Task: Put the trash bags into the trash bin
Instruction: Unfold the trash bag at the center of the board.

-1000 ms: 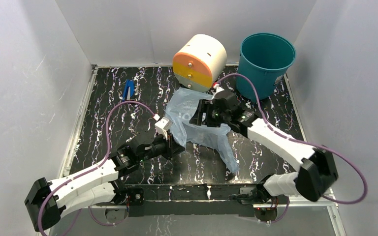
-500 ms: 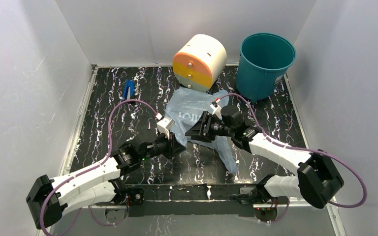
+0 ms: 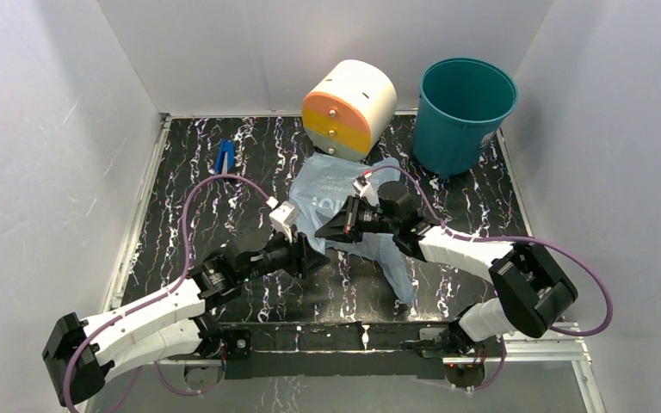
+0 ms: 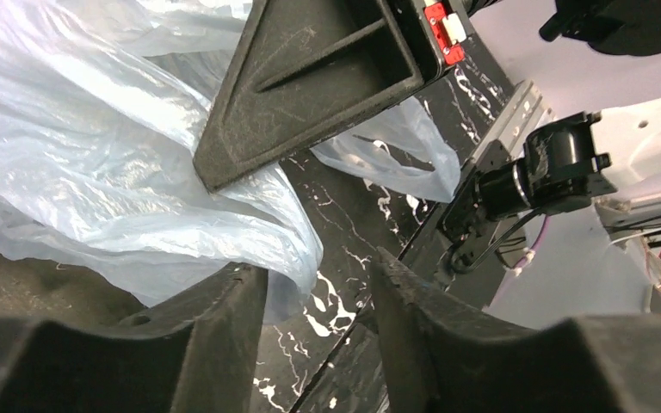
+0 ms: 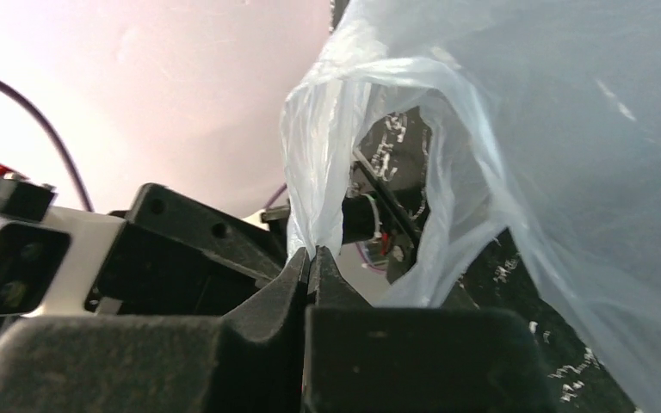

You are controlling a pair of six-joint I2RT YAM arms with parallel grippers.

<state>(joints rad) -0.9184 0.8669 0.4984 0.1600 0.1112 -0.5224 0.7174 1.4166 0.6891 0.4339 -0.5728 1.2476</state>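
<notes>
Presently, the trash bag (image 3: 331,182) lies crumpled on the middle of the desk (image 3: 189,172), with its far edge at the foot of the cream-and-orange drum (image 3: 349,107). The trash bin (image 3: 447,146) stands well apart at the far right corner, and no part of the bag is seen in it. The right end effector (image 5: 311,251) is clamped on a thin, twisted strand of the bag's edge, with its fingers pressed together. The left end effector (image 4: 318,275) is held with its jaws apart and grips nothing, although a fold of the film lies just beside one finger. Several faults are to be expected from this state. The strand may be pulled out of the pinch, since only a narrow gather of slippery film is held and most of the bag is unsupported. The film may be caught on the left end effector as the bag is raised, and a tear or a lost grip would be caused by this. Whether the far edge is tucked under the drum cannot be told; if it is, the drum may be dragged or tipped. A long tail is left trailing toward the near edge, so the bag may be draped over the bin's rim rather than dropped inside.
</notes>
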